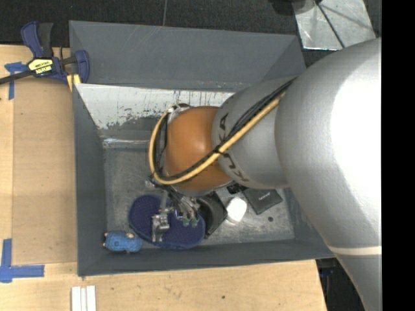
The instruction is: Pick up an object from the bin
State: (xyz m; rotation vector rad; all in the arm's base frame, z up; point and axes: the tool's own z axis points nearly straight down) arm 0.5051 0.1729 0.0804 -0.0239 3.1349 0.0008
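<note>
Grey metal bin point(91, 186), its floor scuffed and its far wall scratched, takes the arm reaching in from the right. Low at the near side of the floor, the hand point(172, 220) is down on a dark blue round soft-looking thing point(142, 216), meeting its right half from above. I cannot tell whether the hand is apart, together or clamped on it, since the metal parts bunch up against the dark cloth. The dark blue round thing lies flat towards the near left part of the floor, close to the near wall. Just right of it sits a black rounded thing point(211, 216), and touching that, further right, a small white thing point(236, 209). Beyond the white thing, well right of the blue round thing, a dark grey flat piece point(264, 199) lies on the floor. Left of the blue round thing, just beside its lower edge, a small bright blue thing point(122, 242) rests in the near left corner. Above it all bulges the arm's orange cover point(188, 148), with a yellow cable point(153, 151) looped round it.
</note>
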